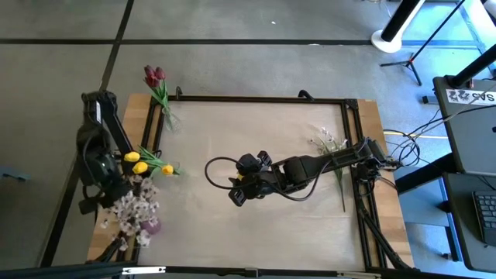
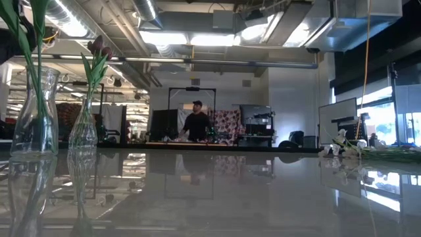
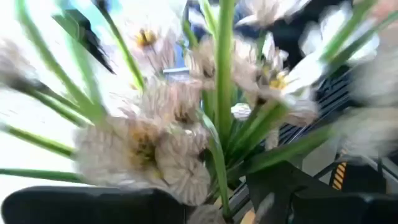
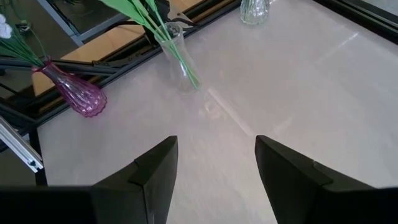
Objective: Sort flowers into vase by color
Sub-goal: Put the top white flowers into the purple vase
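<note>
Beside left end effector (image 1: 116, 203), white blossoms (image 1: 133, 208)

L arm (image 1: 101, 147) at table's left edge, elbow bent, wrist pointing down; its gripper hidden, finger state can't tell. R arm (image 1: 325, 163) stretched high across table centre, right gripper (image 4: 214, 165) w/ fingers (image 4: 155, 165) apart, nothing between, hovering over bare tabletop.

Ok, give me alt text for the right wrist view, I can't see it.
The right gripper hovers open over a bare stretch of the pale table, holding nothing. Beyond it stand a purple vase with white blossoms, a clear vase holding green stems, and another clear vase.
</note>
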`<state>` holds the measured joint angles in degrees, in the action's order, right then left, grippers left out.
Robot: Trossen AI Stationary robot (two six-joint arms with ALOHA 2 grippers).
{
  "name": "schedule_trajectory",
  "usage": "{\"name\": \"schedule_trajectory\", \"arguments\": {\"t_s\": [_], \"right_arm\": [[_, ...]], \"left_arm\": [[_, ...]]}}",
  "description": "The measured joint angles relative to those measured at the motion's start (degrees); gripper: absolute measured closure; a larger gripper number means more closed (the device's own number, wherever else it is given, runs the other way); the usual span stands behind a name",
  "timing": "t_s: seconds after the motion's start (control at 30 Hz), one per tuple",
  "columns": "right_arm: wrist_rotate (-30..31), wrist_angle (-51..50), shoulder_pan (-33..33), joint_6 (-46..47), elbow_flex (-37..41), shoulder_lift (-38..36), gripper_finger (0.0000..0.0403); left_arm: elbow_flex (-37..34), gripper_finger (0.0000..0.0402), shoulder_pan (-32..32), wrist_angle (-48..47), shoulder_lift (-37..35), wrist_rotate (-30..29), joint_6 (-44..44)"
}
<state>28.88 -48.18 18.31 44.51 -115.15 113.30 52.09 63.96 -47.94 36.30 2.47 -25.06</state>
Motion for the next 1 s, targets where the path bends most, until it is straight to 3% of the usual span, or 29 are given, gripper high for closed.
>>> {"name": "schedule_trajectory", "arguments": {"t_s": [0.23,0.83,1.0], "right_arm": [[0.0,0.03,0.02,-0.02,0.0,0.0,0.0189],[-1.12,-1.35,0.04,-1.46,0.0,0.0,0.0189],[-1.53,-2.86,0.04,-1.44,0.0,0.0,0.0189]], "left_arm": [[4.24,0.0286,0.0,-4.05,0.01,0.71,-2.48],[4.27,0.0286,0.57,-3.91,6.65,1.16,-7.27],[4.27,0.0312,3.03,-3.89,7.18,-0.85,-7.88]]}}
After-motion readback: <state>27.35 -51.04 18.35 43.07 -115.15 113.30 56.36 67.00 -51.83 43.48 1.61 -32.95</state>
